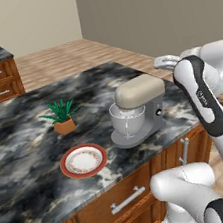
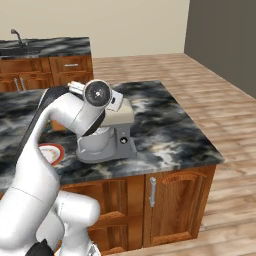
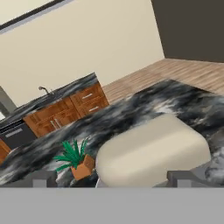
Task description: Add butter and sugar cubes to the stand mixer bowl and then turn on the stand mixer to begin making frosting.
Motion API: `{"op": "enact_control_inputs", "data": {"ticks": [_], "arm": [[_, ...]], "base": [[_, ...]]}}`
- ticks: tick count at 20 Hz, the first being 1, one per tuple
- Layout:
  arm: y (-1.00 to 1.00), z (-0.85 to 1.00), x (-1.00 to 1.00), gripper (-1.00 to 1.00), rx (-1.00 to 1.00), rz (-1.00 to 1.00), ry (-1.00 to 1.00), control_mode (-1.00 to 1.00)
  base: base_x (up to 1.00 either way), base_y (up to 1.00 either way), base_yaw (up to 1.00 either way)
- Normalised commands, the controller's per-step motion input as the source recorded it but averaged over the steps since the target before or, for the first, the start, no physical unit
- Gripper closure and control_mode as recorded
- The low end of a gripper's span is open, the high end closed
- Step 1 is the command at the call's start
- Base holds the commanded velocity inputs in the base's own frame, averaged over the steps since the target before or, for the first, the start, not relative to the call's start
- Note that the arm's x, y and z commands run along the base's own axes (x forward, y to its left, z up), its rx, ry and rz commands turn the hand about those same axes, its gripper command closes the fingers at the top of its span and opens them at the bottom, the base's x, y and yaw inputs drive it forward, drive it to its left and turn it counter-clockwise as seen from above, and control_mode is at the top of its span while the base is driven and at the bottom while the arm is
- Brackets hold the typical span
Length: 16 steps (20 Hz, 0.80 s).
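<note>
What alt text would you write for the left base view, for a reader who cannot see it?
A grey stand mixer with a beige head stands on a dark marble counter, its bowl beneath. A red-rimmed plate and potted plant sit left.

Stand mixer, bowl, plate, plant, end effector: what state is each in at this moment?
Stand mixer: upright on the counter, head down over the bowl.
Bowl: seated on the mixer base under the head; contents not visible.
Plate: flat on the counter, nothing visible on it.
Plant: upright in its pot.
End effector: higher than the mixer but short of it, fingers wide apart, holding nothing.
</note>
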Motion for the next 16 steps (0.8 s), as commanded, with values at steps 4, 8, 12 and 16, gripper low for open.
{"op": "enact_control_inputs", "data": {"ticks": [4, 8, 12, 16], "arm": [[-0.16, 0.00, -1.00, -1.00, 0.02, 0.00, 0.12, -1.00], [-0.57, -0.01, -0.84, -1.00, 0.13, 0.00, 0.11, -1.00], [-0.75, 0.00, -0.31, -1.00, 0.17, -0.05, 0.27, -1.00], [-0.59, -0.20, -0.11, -1.00, 0.04, -0.02, 0.18, -1.00]], "base": [[0.00, 0.00, 0.00], [0.00, 0.00, 0.00], [0.00, 0.00, 0.00], [0.00, 0.00, 0.00]]}}
